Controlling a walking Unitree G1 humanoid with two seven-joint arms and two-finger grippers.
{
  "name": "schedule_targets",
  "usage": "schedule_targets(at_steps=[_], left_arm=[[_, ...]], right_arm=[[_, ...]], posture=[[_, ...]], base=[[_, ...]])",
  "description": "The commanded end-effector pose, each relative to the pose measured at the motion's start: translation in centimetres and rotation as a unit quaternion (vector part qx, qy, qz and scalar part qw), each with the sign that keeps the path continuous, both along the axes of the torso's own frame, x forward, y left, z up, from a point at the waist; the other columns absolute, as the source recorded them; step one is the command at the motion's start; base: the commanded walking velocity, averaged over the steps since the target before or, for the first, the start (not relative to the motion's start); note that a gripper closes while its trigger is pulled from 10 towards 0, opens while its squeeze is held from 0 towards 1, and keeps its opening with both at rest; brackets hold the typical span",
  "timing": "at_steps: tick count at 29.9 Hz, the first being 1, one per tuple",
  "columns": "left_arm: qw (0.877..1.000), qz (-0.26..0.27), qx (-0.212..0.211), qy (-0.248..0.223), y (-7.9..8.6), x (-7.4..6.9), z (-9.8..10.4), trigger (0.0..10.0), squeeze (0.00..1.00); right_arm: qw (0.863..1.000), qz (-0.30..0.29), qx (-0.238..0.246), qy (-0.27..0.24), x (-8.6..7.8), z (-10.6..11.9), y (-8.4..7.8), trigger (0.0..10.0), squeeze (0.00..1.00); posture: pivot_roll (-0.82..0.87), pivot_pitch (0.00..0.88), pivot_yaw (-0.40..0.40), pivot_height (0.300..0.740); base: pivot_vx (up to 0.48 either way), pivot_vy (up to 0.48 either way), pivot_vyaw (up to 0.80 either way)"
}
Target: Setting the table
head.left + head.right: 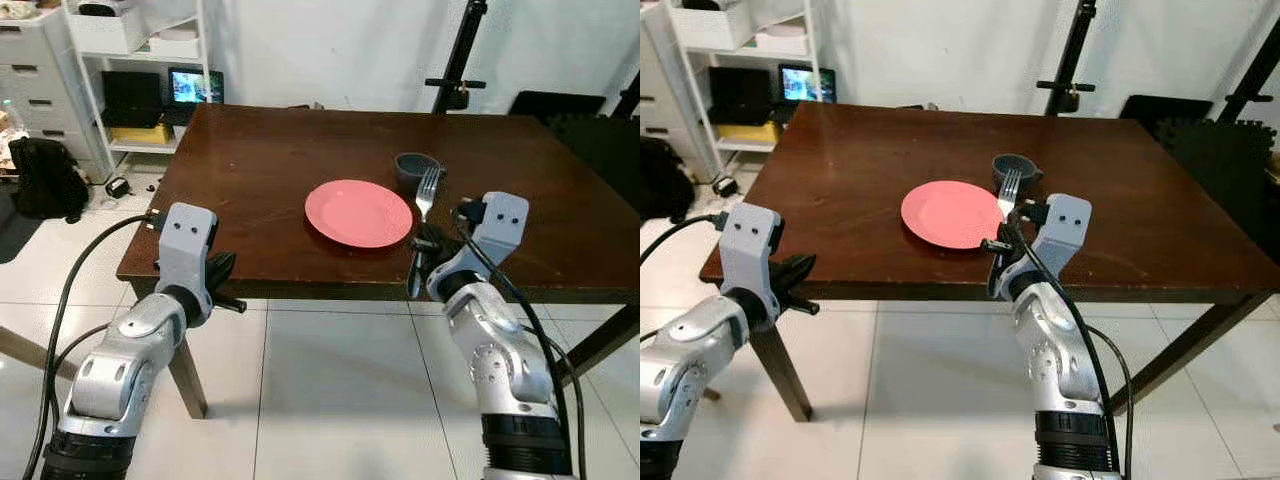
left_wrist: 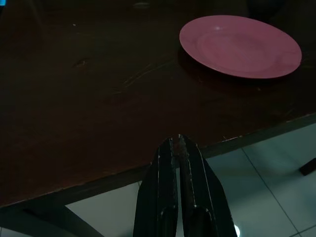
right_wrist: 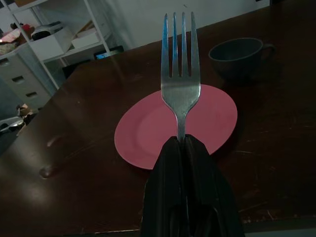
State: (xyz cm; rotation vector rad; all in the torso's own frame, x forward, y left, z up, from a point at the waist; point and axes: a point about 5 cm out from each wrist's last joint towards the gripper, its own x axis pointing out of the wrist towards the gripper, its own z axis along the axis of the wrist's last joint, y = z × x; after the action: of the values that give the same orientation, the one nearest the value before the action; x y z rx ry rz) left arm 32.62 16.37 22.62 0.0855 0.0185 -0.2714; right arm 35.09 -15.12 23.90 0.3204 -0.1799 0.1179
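Observation:
A pink plate [image 1: 358,212] lies near the front middle of the dark wooden table [image 1: 260,170]. Just behind its right side stands a dark grey cup [image 1: 415,168]. My right gripper [image 1: 424,244] hovers over the table's front edge, right of the plate, shut on a silver fork [image 1: 427,190] whose tines point up and away. In the right wrist view the fork [image 3: 179,74] rises from the shut fingers [image 3: 187,163] with the plate [image 3: 148,133] and cup [image 3: 237,55] beyond. My left gripper [image 2: 178,143] is shut and empty, held just off the table's front left edge.
A white shelf unit [image 1: 150,70] with boxes and a small screen stands at the back left, next to grey drawers [image 1: 40,75]. A black bag [image 1: 45,180] lies on the tiled floor. Black stands [image 1: 455,70] rise behind the table.

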Motion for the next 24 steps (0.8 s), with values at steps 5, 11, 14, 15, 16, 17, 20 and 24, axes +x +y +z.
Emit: schedule_targets(at_steps=[5, 11, 14, 15, 16, 17, 20, 24], left_arm=[[1.0, 0.006, 0.005, 0.01, 0.13, -0.03, -0.49, 10.0, 0.0], [1.0, 0.006, 0.006, 0.01, 0.15, -0.05, -0.53, 10.0, 0.0], [1.0, 0.006, 0.006, 0.011, 0.17, -0.05, -0.54, 10.0, 0.0], [1.0, 0.006, 0.006, 0.011, 0.17, -0.05, -0.54, 10.0, 0.0], [1.0, 0.006, 0.006, 0.011, 0.18, -0.04, -0.54, 10.0, 0.0], [1.0, 0.007, 0.007, 0.011, 0.2, -0.03, -0.54, 10.0, 0.0], [1.0, 0.008, 0.008, 0.012, 0.19, -0.03, -0.55, 10.0, 0.0], [1.0, 0.011, 0.01, 0.013, 0.22, 0.0, -0.61, 10.0, 0.0]], right_arm=[[1.0, 0.004, -0.011, 0.011, -0.08, -0.62, -0.11, 10.0, 0.0], [1.0, 0.007, -0.005, 0.012, -0.05, -0.61, -0.12, 10.0, 0.0], [1.0, 0.007, -0.004, 0.012, -0.03, -0.59, -0.12, 10.0, 0.0], [1.0, 0.007, -0.004, 0.012, -0.03, -0.59, -0.12, 10.0, 0.0], [1.0, 0.007, -0.004, 0.012, -0.02, -0.58, -0.12, 10.0, 0.0], [1.0, 0.007, -0.003, 0.012, -0.01, -0.55, -0.12, 10.0, 0.0], [1.0, 0.007, -0.003, 0.012, 0.01, -0.51, -0.13, 10.0, 0.0], [1.0, 0.007, -0.001, 0.012, 0.01, -0.48, -0.17, 10.0, 0.0]], posture=[[0.02, 0.144, 0.013, 0.74], [0.02, 0.148, 0.013, 0.74], [0.02, 0.15, 0.013, 0.74], [0.02, 0.15, 0.013, 0.74], [0.02, 0.151, 0.013, 0.74], [0.02, 0.152, 0.014, 0.74], [0.02, 0.153, 0.014, 0.74], [0.02, 0.153, 0.014, 0.74]], base=[[0.0, 0.0, 0.8], [0.0, 0.0, 0.8], [0.0, 0.0, 0.8], [0.0, 0.0, 0.8], [0.0, 0.0, 0.8], [0.0, 0.0, 0.8], [0.0, 0.0, 0.8], [0.0, 0.0, 0.8]])
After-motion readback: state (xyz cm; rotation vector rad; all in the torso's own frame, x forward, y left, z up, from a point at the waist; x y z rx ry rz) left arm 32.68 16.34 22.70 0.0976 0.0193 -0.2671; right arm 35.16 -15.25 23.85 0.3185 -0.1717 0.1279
